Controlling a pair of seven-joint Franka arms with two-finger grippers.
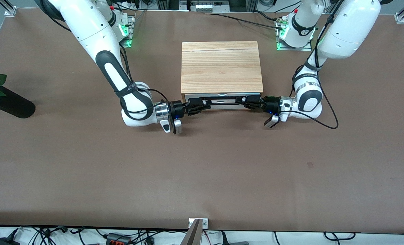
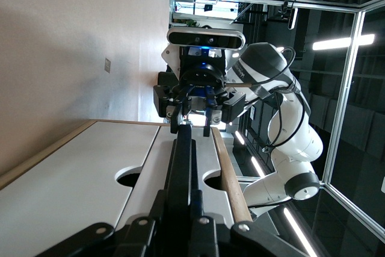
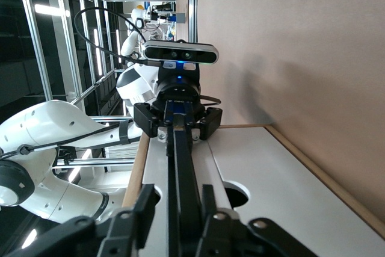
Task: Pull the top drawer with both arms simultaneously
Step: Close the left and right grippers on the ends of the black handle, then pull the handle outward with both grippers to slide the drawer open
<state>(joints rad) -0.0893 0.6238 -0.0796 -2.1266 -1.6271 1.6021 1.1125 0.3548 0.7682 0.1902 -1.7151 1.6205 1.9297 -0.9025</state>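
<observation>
The top drawer (image 1: 239, 95) of the light-wood cabinet (image 1: 220, 66) looks shut; none of its inside shows. Its long black bar handle (image 1: 222, 99) runs across the white front. My left gripper (image 1: 249, 102) is shut on the handle's end toward the left arm; its wrist view shows the fingers (image 2: 160, 200) pressed against the bar (image 2: 183, 161). My right gripper (image 1: 198, 106) is at the other end, its fingers (image 3: 149, 200) standing astride the bar (image 3: 183, 161) with a small gap. Each wrist view shows the other gripper farther along the handle.
The lower white drawer front (image 1: 222, 106) sits just under the handle. A black vase with a red rose (image 1: 8, 102) lies at the right arm's end of the table. A black cable (image 1: 329, 119) loops in the air beside the left wrist.
</observation>
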